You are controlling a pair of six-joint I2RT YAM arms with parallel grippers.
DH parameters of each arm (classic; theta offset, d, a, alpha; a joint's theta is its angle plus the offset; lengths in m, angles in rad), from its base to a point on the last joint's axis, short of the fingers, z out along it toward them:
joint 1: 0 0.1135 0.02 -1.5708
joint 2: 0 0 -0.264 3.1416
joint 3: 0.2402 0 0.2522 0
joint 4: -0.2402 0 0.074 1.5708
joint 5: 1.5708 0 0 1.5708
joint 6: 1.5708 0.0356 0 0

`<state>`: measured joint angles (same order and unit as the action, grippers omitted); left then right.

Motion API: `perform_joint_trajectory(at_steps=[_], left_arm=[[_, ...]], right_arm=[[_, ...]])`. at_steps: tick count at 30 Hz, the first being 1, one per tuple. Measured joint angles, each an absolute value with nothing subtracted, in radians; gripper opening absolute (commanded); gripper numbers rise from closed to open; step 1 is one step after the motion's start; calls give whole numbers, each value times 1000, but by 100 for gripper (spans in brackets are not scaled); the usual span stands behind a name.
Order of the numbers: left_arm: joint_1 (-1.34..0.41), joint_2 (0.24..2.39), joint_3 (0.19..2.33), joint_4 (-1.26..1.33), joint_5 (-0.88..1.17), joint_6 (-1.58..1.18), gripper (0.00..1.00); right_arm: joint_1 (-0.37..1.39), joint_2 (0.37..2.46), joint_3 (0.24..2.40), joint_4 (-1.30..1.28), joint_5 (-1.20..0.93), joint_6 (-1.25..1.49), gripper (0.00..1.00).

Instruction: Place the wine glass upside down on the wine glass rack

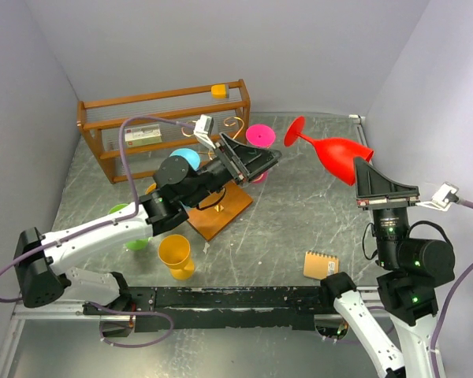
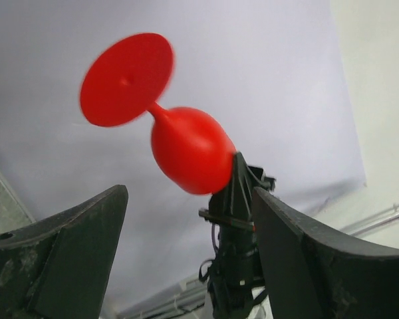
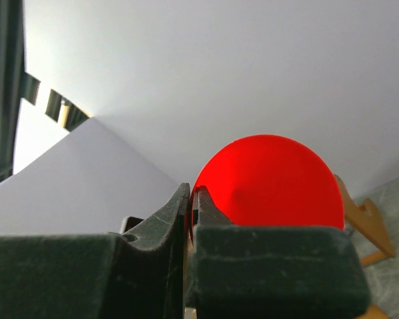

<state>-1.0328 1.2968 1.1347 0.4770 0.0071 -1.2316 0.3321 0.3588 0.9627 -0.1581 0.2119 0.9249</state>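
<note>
Right tool (image 1: 356,164) grips wine glass (image 1: 339,153) aloft

Top camera looks down; both wrist cameras share the wine glass (image 1: 337,154).

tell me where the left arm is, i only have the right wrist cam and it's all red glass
observer: The left gripper hangs over the wine glass rack, jaws open and facing the wine glass.
operator: is it touching the glass
observer: No, the top view shows a clear gap between them.
operator: how's the glass sitting in my grip
observer: The right gripper pinches the bowl's rim; the glass sticks out sideways, foot toward the back left.
</note>
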Motion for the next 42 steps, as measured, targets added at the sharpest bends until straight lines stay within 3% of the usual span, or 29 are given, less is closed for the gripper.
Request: perform_joint_trajectory(at_steps=[4,16,21,28,42], left_arm=[[-1048,1348,1136,546,-64,-1264,74],[-1060,1564,1211,757,-95,-1269,70],[-1075,1567,1215,818,-130,-1230,65],[-1076,1567,1215,873,-167,-1203,46],[-1076,1551,1215,936,-180,-1192,38]], right_arm=[[332,344,944,-97,182,936,0],[332,289,891,-19,122,897,0],[332,290,879,9,56,871,0],[331,299,846,67,-61,859,0],[330,313,828,95,-225,856,0]])
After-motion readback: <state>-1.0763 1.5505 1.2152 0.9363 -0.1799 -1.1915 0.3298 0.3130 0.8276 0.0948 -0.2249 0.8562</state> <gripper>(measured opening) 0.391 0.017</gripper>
